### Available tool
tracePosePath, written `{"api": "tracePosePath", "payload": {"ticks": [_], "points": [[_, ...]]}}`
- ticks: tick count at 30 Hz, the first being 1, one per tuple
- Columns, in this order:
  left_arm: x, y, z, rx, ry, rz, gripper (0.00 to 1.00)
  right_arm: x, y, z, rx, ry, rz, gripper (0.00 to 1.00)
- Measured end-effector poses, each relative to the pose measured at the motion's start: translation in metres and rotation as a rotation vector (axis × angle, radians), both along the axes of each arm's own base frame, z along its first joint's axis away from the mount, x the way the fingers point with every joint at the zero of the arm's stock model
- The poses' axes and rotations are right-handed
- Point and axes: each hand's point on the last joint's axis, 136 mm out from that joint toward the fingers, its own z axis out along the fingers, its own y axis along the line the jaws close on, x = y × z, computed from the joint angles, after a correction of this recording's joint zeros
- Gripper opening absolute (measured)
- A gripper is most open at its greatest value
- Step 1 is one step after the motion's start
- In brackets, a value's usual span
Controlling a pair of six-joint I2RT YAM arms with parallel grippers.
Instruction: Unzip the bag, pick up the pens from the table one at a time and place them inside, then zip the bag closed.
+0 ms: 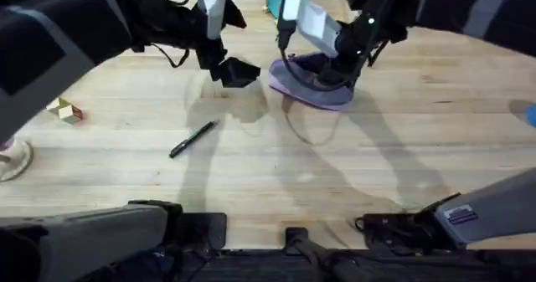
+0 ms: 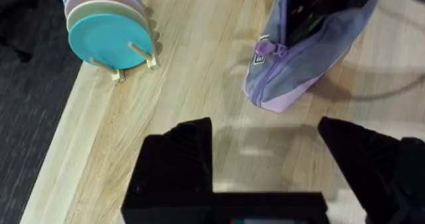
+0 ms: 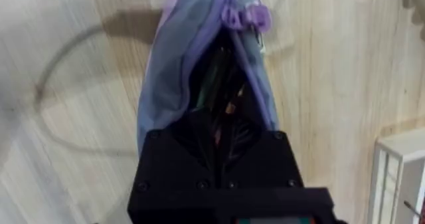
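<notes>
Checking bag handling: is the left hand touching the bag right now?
Apart. In the left wrist view the left hand is open, with bare table showing between its fingers and the bag. The overhead view agrees.

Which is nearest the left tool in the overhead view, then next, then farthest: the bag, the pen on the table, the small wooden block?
From the left tool:
1. Bag, just to its right.
2. Pen, nearer the bases.
3. Wooden block, far left.
</notes>
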Motion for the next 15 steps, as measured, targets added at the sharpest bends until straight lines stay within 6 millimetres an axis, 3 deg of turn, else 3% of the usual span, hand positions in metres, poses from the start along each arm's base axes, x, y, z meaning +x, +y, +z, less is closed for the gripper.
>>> {"api": "tracePosePath", "payload": {"ticks": [6,7,8,13,15], "points": [[0.000,0.000,0.000,0.000,-0.001,0.000,0.993,-0.001,0.003,-0.002,-0.006,0.003,0.012,0.035],[0.000,0.000,0.000,0.000,0.000,0.000,0.993,-0.003,0.002,-0.003,-0.008,0.011,0.012,0.089],[0.000,0.000,0.000,0.000,0.000,0.000,0.993,-0.004,0.002,-0.003,-0.010,0.017,0.010,0.183],[0.000,0.000,0.000,0.000,0.000,0.000,0.993,-0.014,0.002,-0.006,-0.016,0.057,-0.001,0.898],[0.000,0.000,0.000,0.000,0.000,0.000,0.993,-0.018,0.002,-0.007,-0.016,0.076,-0.024,0.988]]}}
